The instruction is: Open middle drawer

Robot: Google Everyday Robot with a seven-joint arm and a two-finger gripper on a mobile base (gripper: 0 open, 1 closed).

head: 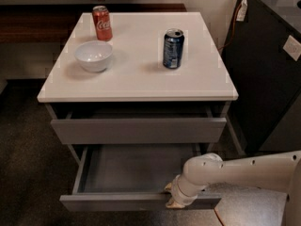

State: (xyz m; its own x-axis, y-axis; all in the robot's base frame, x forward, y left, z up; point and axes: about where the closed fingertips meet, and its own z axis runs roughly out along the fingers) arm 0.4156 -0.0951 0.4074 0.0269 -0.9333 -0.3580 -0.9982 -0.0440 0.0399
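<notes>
Middle drawer (127, 173) stands pulled well out, its shallow grey box open to view. Above it, left to right, a red can (102, 23), a white bowl (93, 55) and a blue can (173, 48) stand on the counter (141, 86). The gripper (175, 199) sits at the right part of the drawer's front lip, spread or clamped cannot be told; opening looks largely done, leaving perhaps a last bit of travel and the release.

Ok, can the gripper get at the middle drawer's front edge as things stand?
Likely yes: the gripper sits right at the middle drawer's front edge, toward its right end, with nothing between them.
</notes>
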